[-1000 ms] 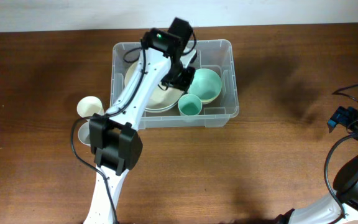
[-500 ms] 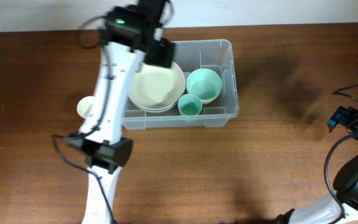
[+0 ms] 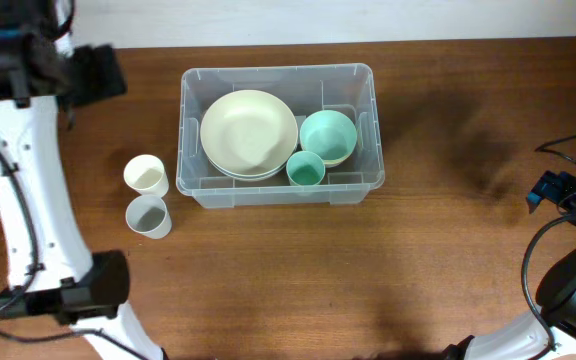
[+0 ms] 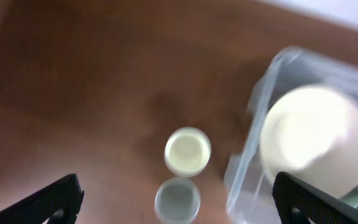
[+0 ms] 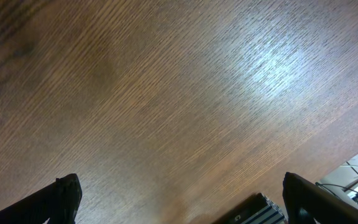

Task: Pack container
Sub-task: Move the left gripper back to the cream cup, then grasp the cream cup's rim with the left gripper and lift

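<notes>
Swinging clear of the container (image 3: 268, 69), my left arm has left the spot above the green bowl (image 3: 328, 135) where it was a second ago, and now hangs high over bare table (image 3: 418, 260). The left gripper (image 4: 176, 186) is spread fully wide with nothing between its fingers. The bin now sits below it and off toward the right-hand finger in the wrist view. Inside the bin, a large cream bowl (image 3: 249, 133) fills one end, with the green bowl beside it and a small green cup (image 3: 306, 170) tucked just beside both against the near wall. That is a snug layout which, as I read it, leaves little room for more. A cream cup (image 3: 145, 174) and a grey cup (image 3: 149, 216) stand upright outside, close together and almost centred between my left fingers, though that view is blurred. I take that line-up as the reason for the wide jaws and the height: a descent onto one of them looks next. The right gripper (image 5: 182, 193) is also wide open and empty, parked well away over plain wood.
</notes>
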